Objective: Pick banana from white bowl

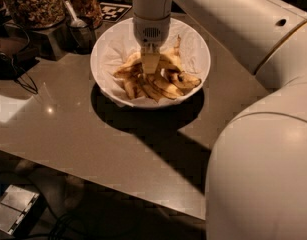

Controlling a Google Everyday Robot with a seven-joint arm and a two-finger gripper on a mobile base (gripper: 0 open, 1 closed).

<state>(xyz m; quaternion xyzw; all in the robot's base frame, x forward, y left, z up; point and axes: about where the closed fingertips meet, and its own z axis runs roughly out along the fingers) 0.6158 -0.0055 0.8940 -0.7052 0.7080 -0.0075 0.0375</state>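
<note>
The white bowl (pixel 198 44) stands on the counter at the upper middle, lined with crinkled white paper and holding several bananas. A curved pale-yellow banana (pixel 185 80) with a dark bruised patch lies on the right side of the pile. Shorter yellow bananas (pixel 163 85) lie across the bowl's middle and left. My gripper (pixel 150 66) hangs straight down from the white arm into the bowl, its tip in among the bananas at the middle of the pile. The tip hides what lies directly under it.
Glass jars of nuts (pixel 33 4) and a metal cup with a spoon (pixel 82 29) stand at the back left. Dark cables (pixel 18 71) lie at the left. My large white arm (pixel 263 154) fills the right side. The counter's front edge (pixel 118 186) runs diagonally below.
</note>
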